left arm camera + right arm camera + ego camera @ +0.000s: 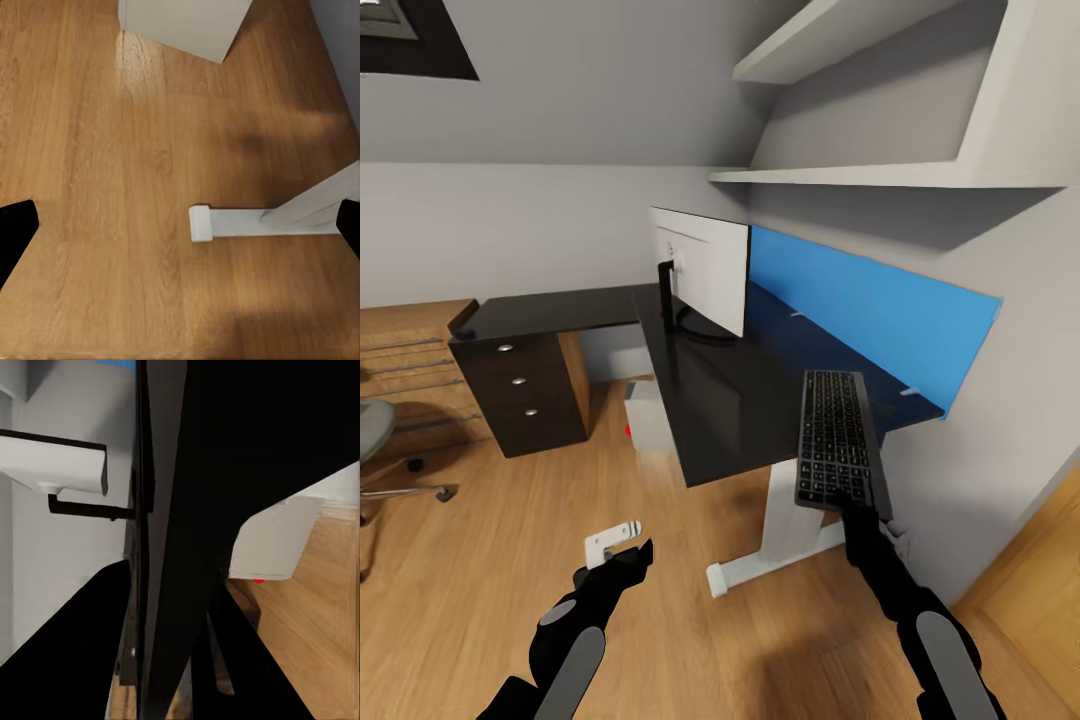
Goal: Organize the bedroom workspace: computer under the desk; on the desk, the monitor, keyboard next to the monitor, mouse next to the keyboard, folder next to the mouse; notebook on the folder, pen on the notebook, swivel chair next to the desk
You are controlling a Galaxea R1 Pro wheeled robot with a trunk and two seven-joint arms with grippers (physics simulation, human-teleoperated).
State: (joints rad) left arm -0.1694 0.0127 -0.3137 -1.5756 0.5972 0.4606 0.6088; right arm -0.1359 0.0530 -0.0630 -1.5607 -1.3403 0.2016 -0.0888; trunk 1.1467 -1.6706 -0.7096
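Note:
The black desk [710,400] carries the monitor [705,265], whose white back faces me. My right gripper [865,515] is shut on the near end of the black keyboard [838,440], which it holds tilted above the desk's near right end. In the right wrist view the keyboard [161,607] runs edge-on between the fingers. The grey computer [650,415] with its red light stands on the floor under the desk. My left gripper [615,548] hangs open over bare wood floor, left of the desk's white foot [247,223]. The grey swivel chair [380,440] is at the far left.
A blue back panel [870,310] lines the desk along the wall, under white shelves [880,170]. A dark drawer unit [525,385] supports the desk's left wing. A white desk leg [785,510] stands between my arms. A light wooden dresser [410,350] is behind the chair.

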